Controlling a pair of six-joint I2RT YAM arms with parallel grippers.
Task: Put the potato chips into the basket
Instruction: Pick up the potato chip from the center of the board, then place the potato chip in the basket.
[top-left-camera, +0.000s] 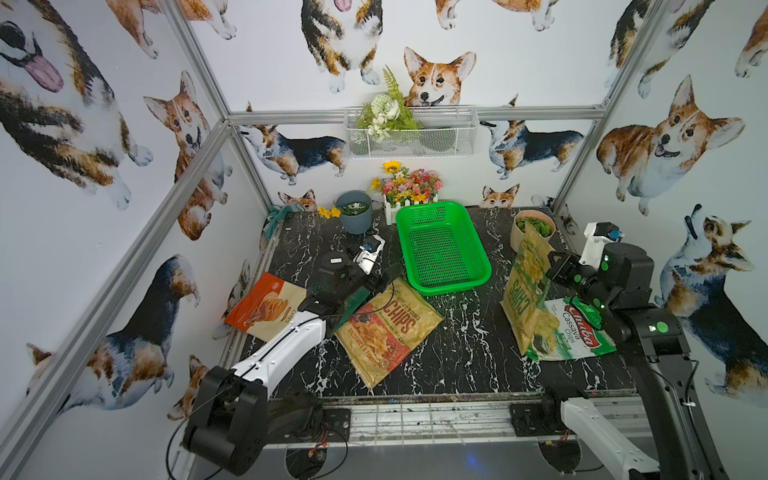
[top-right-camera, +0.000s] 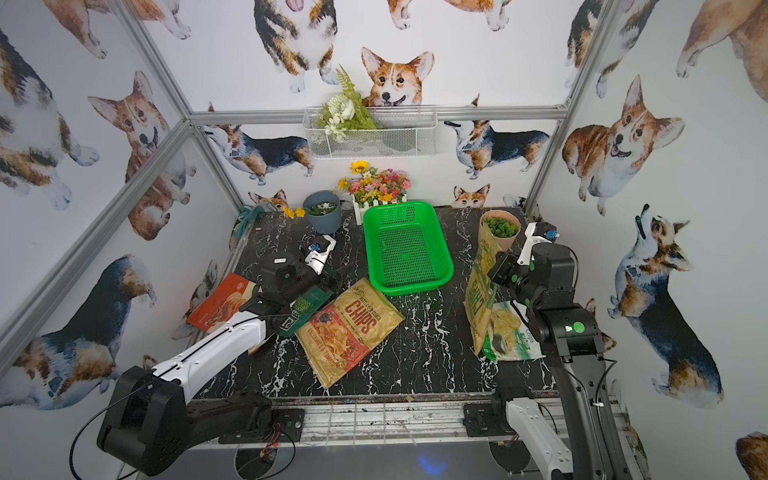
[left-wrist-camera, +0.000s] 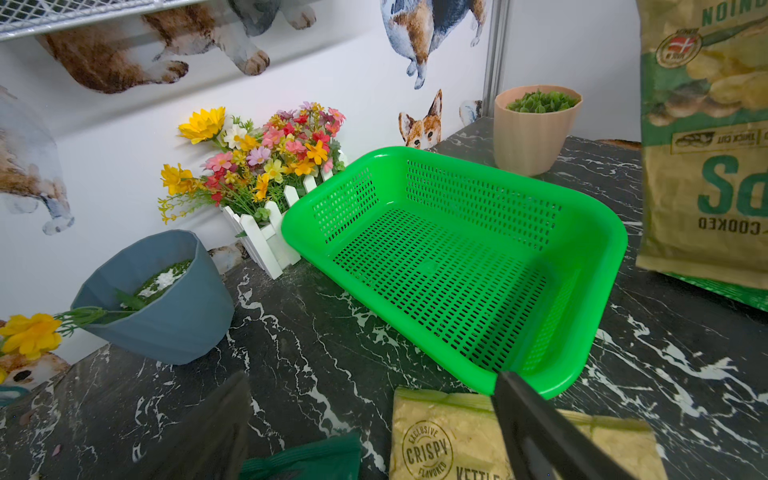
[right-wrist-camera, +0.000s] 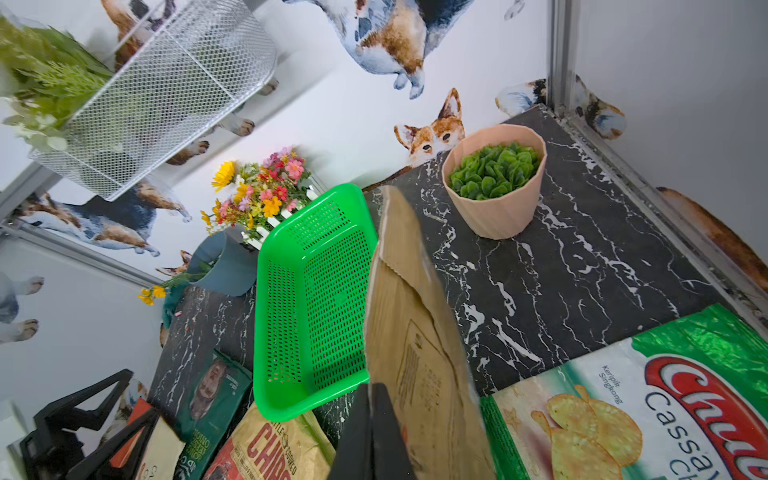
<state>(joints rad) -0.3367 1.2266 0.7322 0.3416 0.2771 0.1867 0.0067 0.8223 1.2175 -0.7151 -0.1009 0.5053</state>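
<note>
Black marble table (top-left-camera: 457, 365) in both top views, and the green basket (top-left-camera: 444, 251) sits at its far middle with nothing in it. Right at the basket's near rim lies the tan CHIPS bag with red lettering (top-left-camera: 386, 332), flat and face up. Over on the right, the tan bag with green lettering (top-left-camera: 524, 291) hangs in the air, apart from the basket. Its top is by the peach pot (top-left-camera: 534, 232) and its lower end is over the flat green-white cassava bag (top-left-camera: 577, 336). The right gripper (right-wrist-camera: 370, 390) is pinched tight on the upright bag's edge. At the table's left edge lies the orange-and-cream bag (top-left-camera: 262, 307), and the dark green bag (top-right-camera: 305, 309) pokes out beside it. The left gripper (left-wrist-camera: 370, 386) hovers there, jaws spread wide, holding nothing.
</note>
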